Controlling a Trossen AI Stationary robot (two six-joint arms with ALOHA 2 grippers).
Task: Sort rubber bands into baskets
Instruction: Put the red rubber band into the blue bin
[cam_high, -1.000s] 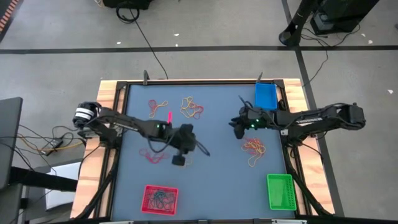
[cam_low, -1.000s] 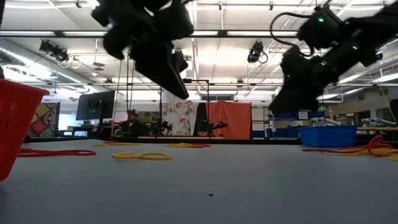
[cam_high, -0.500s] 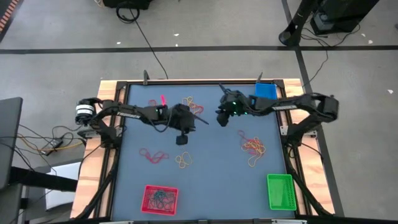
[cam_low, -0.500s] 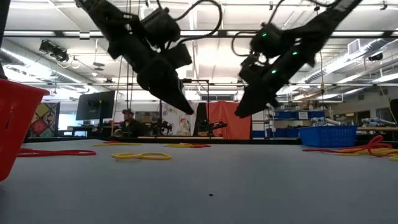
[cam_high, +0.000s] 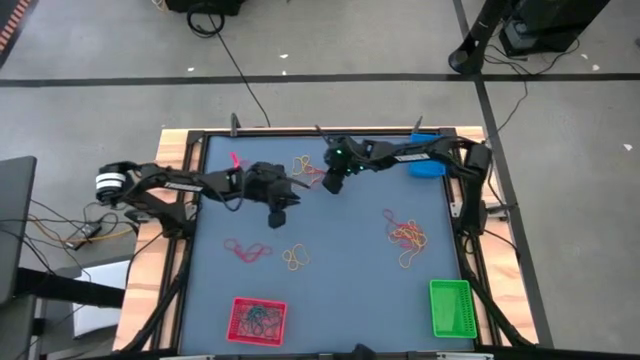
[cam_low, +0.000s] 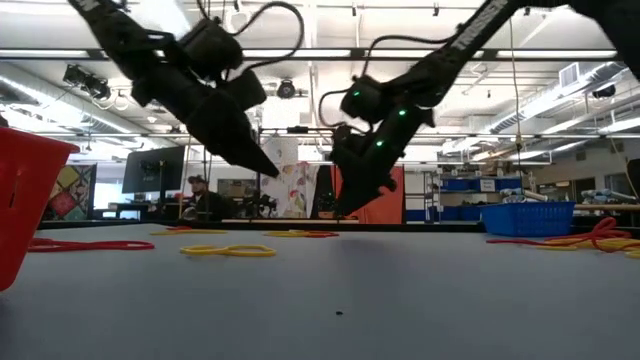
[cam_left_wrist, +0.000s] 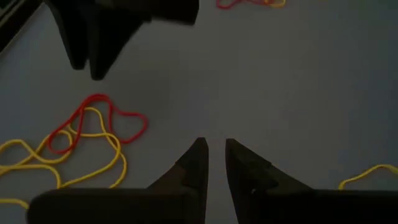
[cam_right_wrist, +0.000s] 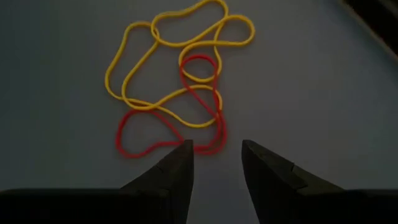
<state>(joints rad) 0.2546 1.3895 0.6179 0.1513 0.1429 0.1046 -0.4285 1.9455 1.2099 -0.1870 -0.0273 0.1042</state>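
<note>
The right gripper (cam_right_wrist: 216, 155) hung spread above a yellow-and-red tangle of rubber bands (cam_right_wrist: 180, 78) near the surface's far edge; the left gripper (cam_left_wrist: 211, 158), jaws slightly parted and empty, hovered beside. Light, floppy loops, likely snagging together — best pinched at one free red strand.

The table (cam_high: 340, 240) is slate blue with a pale wood frame, and the bands (cam_right_wrist: 180, 81) on it are yellow and red. The red basket (cam_high: 258, 318) holds dark bands; one basket (cam_high: 450, 306) is bright green with slatted sides, another (cam_high: 428, 162) blue. Both arms are black.
</note>
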